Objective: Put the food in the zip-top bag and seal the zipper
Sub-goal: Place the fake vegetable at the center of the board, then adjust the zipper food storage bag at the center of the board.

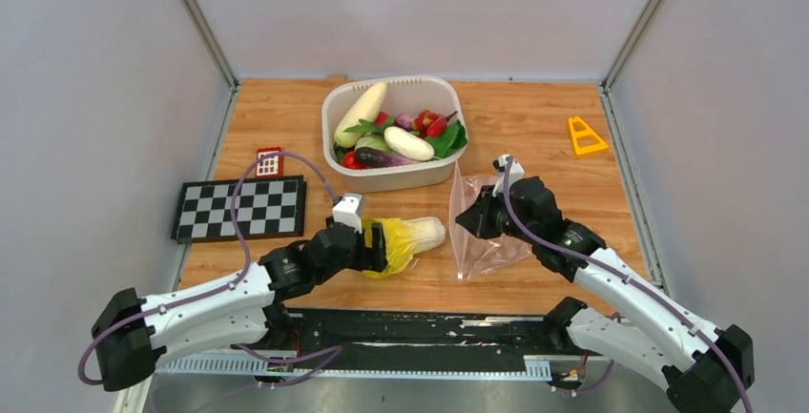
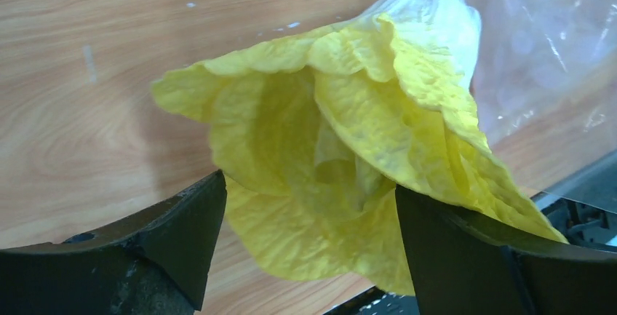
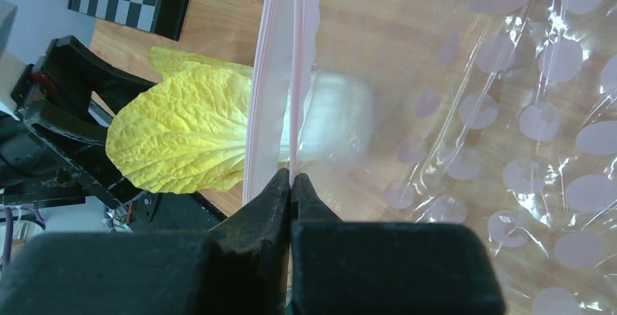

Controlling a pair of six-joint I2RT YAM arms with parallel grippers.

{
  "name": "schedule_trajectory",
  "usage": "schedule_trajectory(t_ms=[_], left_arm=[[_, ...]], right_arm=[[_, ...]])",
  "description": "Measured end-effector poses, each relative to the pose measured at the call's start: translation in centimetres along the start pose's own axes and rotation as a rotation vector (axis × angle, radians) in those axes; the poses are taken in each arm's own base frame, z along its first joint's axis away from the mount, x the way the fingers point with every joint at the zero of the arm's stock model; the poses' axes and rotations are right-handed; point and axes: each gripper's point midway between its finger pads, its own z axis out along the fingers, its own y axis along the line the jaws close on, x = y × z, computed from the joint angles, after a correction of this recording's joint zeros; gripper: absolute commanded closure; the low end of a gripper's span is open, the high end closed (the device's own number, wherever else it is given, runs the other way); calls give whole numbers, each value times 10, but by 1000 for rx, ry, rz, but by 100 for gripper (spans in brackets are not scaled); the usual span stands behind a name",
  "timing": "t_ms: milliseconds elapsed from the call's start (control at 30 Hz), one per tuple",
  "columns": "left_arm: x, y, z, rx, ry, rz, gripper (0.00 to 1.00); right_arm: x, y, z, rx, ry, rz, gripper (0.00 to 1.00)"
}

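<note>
The yellow cabbage (image 1: pixel 408 237) lies on the wooden table, its leafy end between the spread fingers of my left gripper (image 1: pixel 380 246), which is open; in the left wrist view the cabbage (image 2: pixel 342 126) fills the gap of the gripper (image 2: pixel 309 184), and the left finger stands clear of the leaf. My right gripper (image 3: pixel 292 177) is shut on one pink zipper (image 3: pixel 298 75) strip of the spotted clear zip-top bag (image 3: pixel 473 111), holding its mouth toward the cabbage (image 3: pixel 182 137). From above, the bag (image 1: pixel 491 237) hangs under the right gripper (image 1: pixel 469 217). More food, including a white radish (image 1: pixel 361 113), sits in the white tub (image 1: pixel 329 141).
A checkerboard (image 1: pixel 238 208) lies at the left, with a small red block (image 1: pixel 269 161) behind it. A yellow triangular piece (image 1: pixel 584 136) rests at the back right. Grey walls close in the table on three sides.
</note>
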Motion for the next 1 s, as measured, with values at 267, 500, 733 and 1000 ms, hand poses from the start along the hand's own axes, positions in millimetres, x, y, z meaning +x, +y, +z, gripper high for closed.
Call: schedule_trajectory(t_ms=[267, 500, 733, 1000], left_arm=[[-39, 10, -33, -103, -60, 20, 0], [-107, -16, -74, -49, -213, 8, 7], [-89, -78, -32, 173, -85, 53, 14], [-34, -115, 15, 255, 118, 119, 24]], right_arm=[[13, -4, 11, 11, 68, 8, 100], [18, -7, 16, 22, 90, 19, 100], [10, 3, 17, -18, 61, 47, 100], [2, 9, 18, -35, 33, 84, 100]])
